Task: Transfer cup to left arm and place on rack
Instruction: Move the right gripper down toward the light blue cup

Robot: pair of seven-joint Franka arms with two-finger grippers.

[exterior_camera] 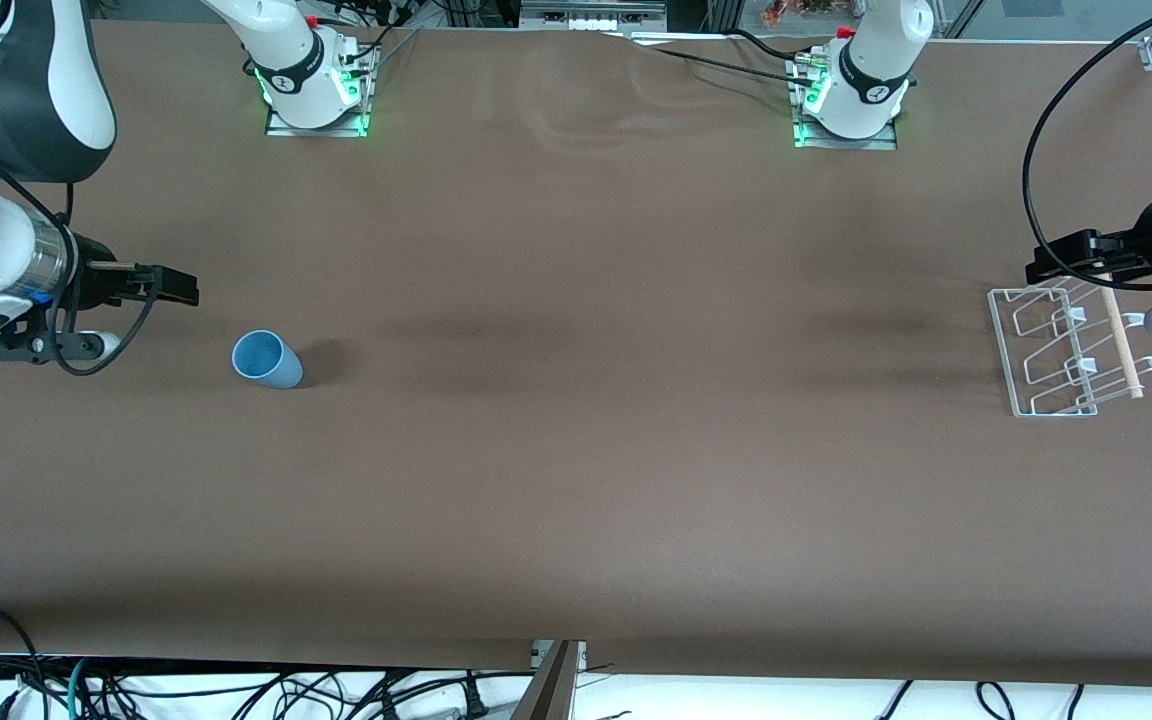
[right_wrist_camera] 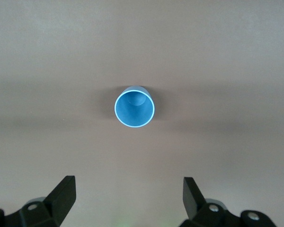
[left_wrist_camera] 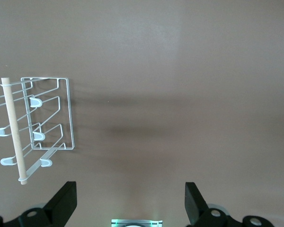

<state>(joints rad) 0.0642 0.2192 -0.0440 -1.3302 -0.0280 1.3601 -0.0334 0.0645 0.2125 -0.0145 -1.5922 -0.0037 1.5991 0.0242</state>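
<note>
cup upright; both claws open

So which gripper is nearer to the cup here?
The right gripper. It hangs open high above the cup at the right arm's end of the table. The left gripper, also open, is over the rack at the left arm's end.

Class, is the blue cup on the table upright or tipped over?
Upright: the cup stands on its base, its round open mouth facing up in the right wrist view, the inside looking empty.
</note>
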